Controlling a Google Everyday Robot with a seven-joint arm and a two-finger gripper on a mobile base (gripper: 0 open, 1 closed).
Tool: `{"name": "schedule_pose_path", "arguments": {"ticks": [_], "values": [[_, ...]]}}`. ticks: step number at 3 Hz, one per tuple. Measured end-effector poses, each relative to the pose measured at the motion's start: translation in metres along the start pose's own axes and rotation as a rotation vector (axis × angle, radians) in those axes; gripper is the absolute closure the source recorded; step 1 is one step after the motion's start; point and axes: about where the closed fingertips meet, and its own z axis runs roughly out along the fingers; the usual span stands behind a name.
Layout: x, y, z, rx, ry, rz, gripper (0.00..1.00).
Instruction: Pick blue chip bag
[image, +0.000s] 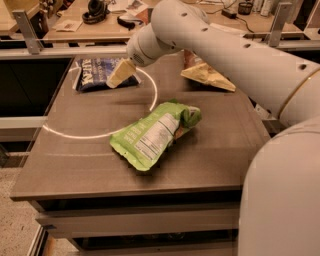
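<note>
The blue chip bag (95, 73) is dark navy with white lettering and lies flat at the table's far left corner. My gripper (115, 81) hangs from the big white arm (210, 40) that reaches in from the right. It points down and to the left, and its pale tip is over the bag's right edge. I cannot tell whether it touches the bag. The gripper hides part of the bag's right side.
A bright green bag (152, 132) with a white label lies in the middle of the dark table (75, 165). A brown-and-yellow bag (207, 75) lies at the far right. A white arc (150, 97) is marked on the tabletop. A cluttered wooden bench (75, 27) stands behind.
</note>
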Motion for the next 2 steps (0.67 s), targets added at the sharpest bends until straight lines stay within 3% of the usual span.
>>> {"name": "schedule_pose_path", "arguments": {"ticks": [1, 2], "values": [[0.004, -0.006, 0.024, -0.013, 0.027, 0.042, 0.0], [0.011, -0.002, 0.046, -0.078, 0.073, 0.087, 0.18]]}}
